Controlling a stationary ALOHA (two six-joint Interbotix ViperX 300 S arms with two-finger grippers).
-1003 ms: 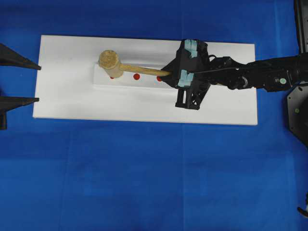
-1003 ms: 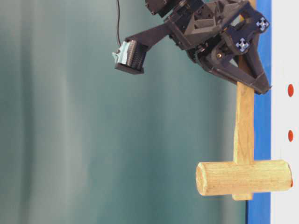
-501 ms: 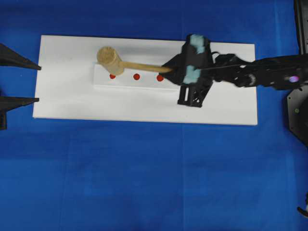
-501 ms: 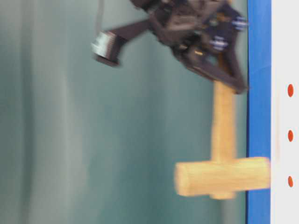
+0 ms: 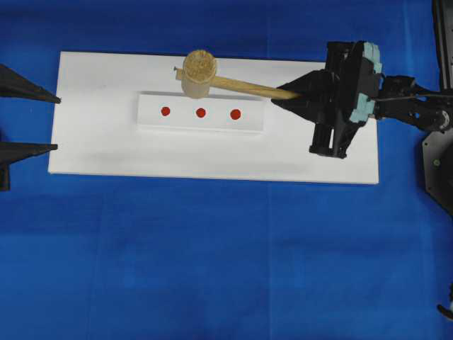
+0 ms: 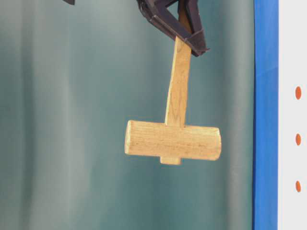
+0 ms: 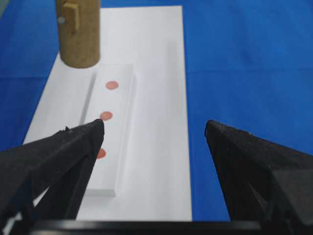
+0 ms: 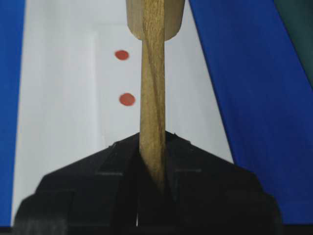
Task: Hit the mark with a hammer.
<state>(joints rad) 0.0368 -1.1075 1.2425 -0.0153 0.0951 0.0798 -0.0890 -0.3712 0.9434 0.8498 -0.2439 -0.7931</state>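
The hammer (image 5: 200,71) is a light wooden mallet, lifted well clear of the white board (image 5: 99,149). My right gripper (image 5: 291,95) is shut partway along its handle (image 8: 153,88). The table-level view shows the hammer (image 6: 173,140) hanging in the air, its head far from the board. Three red marks sit in a row on a raised white strip (image 5: 248,124): left mark (image 5: 165,111), middle mark (image 5: 201,112), right mark (image 5: 236,114). The head hovers beyond the strip's far edge. My left gripper (image 7: 154,128) is open and empty at the board's left end.
A blue cloth (image 5: 212,262) covers the table around the board. The right arm (image 5: 417,106) reaches in from the right edge. A black base plate (image 5: 439,170) sits at the far right.
The right gripper has pulled back to the right and swung the hammer up off the left mark, so the head now hangs high above the board. The left gripper has not moved.
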